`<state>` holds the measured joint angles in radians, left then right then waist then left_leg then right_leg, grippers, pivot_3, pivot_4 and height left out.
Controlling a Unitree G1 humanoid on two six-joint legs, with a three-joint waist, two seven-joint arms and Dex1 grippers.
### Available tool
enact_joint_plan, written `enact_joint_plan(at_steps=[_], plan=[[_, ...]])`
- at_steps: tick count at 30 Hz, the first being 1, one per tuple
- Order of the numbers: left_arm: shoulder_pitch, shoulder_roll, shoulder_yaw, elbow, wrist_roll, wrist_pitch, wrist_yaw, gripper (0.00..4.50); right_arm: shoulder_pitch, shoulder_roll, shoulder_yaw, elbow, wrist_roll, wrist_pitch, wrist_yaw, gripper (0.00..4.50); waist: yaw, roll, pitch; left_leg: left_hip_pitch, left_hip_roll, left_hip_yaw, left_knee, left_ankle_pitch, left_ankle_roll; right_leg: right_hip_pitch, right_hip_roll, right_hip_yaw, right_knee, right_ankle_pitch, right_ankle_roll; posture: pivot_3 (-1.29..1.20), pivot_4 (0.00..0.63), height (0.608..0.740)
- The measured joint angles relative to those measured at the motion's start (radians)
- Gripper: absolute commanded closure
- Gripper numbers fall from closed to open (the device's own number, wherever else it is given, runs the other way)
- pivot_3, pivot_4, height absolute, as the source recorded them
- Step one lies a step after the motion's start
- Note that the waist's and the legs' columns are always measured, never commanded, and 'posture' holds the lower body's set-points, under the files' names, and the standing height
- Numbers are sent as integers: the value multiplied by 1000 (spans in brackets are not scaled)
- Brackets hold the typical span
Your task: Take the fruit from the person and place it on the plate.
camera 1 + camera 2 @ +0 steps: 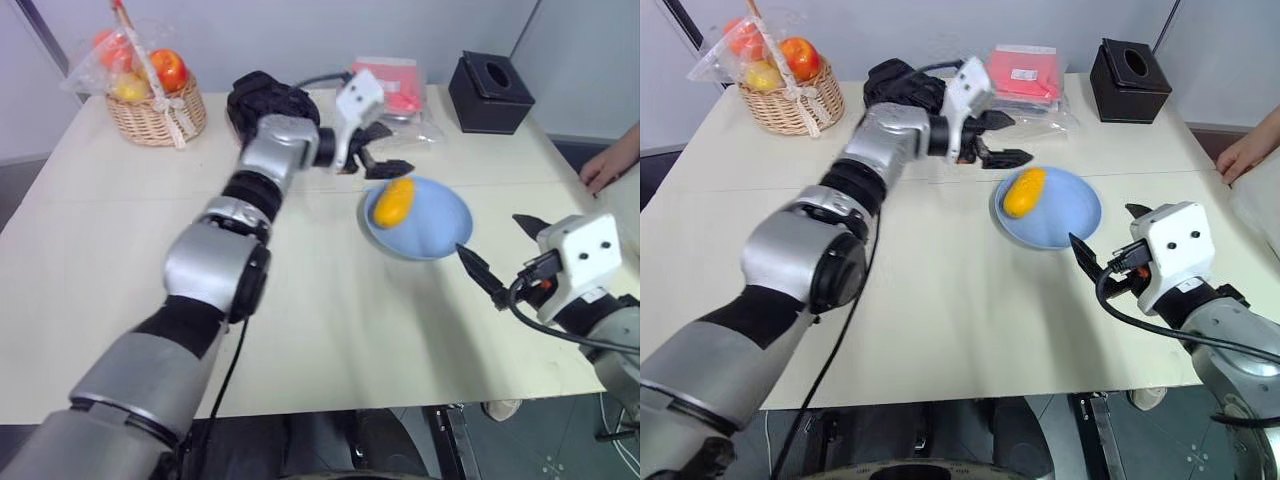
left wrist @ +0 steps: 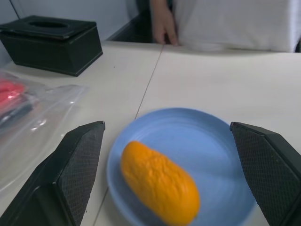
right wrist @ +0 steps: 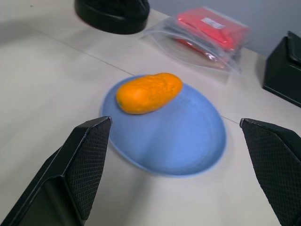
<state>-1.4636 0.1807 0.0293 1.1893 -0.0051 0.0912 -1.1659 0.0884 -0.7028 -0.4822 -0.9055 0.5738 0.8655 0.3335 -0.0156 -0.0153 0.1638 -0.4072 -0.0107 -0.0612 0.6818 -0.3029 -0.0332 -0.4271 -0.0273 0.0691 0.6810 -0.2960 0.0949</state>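
we saw the fruit point(image 1: 393, 202) lying on the plate's point(image 1: 440, 225) left edge, left gripper point(image 1: 380, 150) hovering just beyond it, fingers spread; right gripper point(image 1: 497, 257) also spread. a careless retreat could nudge the fruit rolling onto the desk point(image 1: 100, 250).

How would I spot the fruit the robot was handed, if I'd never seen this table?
Find the pale table, then the round light-blue plate near its right side. The fruit lies on the plate's left part: oblong and yellow-orange, unlike the rounder red-orange fruits bagged in the wicker basket at the far left corner.
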Motion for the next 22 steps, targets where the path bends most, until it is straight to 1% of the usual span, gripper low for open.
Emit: enact_joint_plan(at_steps=[3,4,6,8,9,11,14,15,17,20,22], plan=[[129,102,-1,-229,-39,102,-66,51,-10,-38,11,38,-6,-15,40,0,-2,0,0,0,2,-2,0,0,0,0,0,0,1,0,0,0,150,740],[201,136,-1,-351,-60,173,-73,51,-19,-57,17,58,-12,-29,61,0,-2,0,0,0,3,-2,0,0,0,0,0,1,1,0,0,0,150,740],[293,179,-1,-518,-89,269,-70,51,-27,-83,24,87,-21,-46,89,0,2,0,0,0,5,-3,1,0,0,0,-1,1,1,0,0,0,150,740],[419,247,-1,-765,-119,356,-52,51,-40,-117,31,125,-31,-71,131,0,2,0,0,-1,5,-3,1,0,-1,0,-1,1,1,0,0,0,150,740],[463,277,2,-853,-133,388,-47,51,-44,-131,30,142,-38,-80,147,0,3,0,0,0,5,-3,1,1,-2,0,-1,1,1,0,0,0,150,740],[564,349,29,-1088,-177,490,-10,51,-69,-165,33,189,-43,-106,191,0,4,0,0,0,5,-3,1,1,-2,0,-2,1,1,0,0,0,150,740],[611,391,63,-1241,-225,582,35,51,-89,-184,38,226,-47,-123,226,0,12,0,0,0,5,-3,2,1,-1,0,-2,0,1,0,0,0,150,740],[657,411,90,-1341,-262,644,63,51,-105,-194,43,245,-49,-133,247,0,7,0,0,0,4,-2,2,0,-1,1,-3,1,1,0,0,0,150,740],[706,420,113,-1427,-309,711,93,51,-117,-208,47,265,-50,-140,264,0,6,0,0,0,5,-3,2,0,-1,1,-2,1,1,0,0,0,150,740],[770,425,122,-1522,-374,792,145,51,-137,-217,54,289,-51,-154,288,0,6,0,0,0,5,-3,2,0,-1,1,-2,1,1,0,0,0,150,740],[810,427,123,-1559,-399,813,178,51,-146,-222,63,304,-53,-158,302,0,4,0,0,0,5,-2,2,0,-1,1,-2,1,1,0,0,0,150,740]])
